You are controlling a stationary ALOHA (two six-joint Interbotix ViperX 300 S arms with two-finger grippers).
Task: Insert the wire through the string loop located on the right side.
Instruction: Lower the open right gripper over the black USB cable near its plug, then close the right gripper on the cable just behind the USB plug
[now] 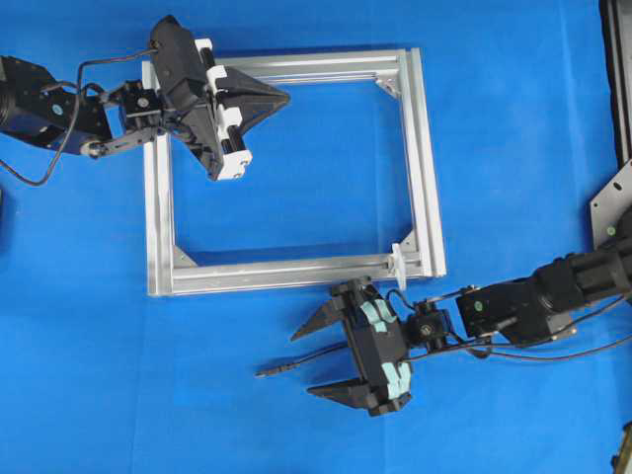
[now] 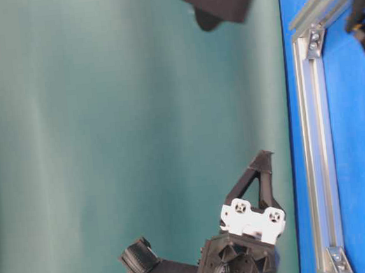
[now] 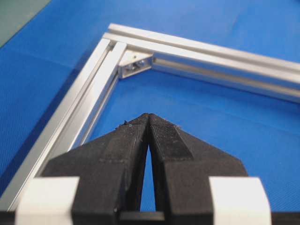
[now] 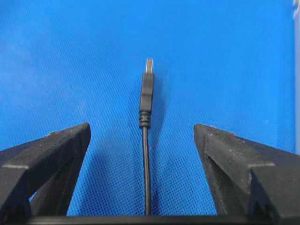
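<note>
Count from my side: two grippers, left (image 1: 281, 97) and right (image 1: 302, 363); one aluminium frame (image 1: 422, 158); one wire (image 4: 146, 154); one string loop (image 1: 399, 262); two corner brackets seen, (image 3: 134, 65) and (image 2: 339, 260).

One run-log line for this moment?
right gripper: open, straddling wire | left gripper: shut, empty | string loop: not threaded

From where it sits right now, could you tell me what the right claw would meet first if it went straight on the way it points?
Probably nothing but the blue table. The right claw stands open astride the wire, whose plug points the same way, between the fingers; how far above the wire it is remains unclear.
</note>
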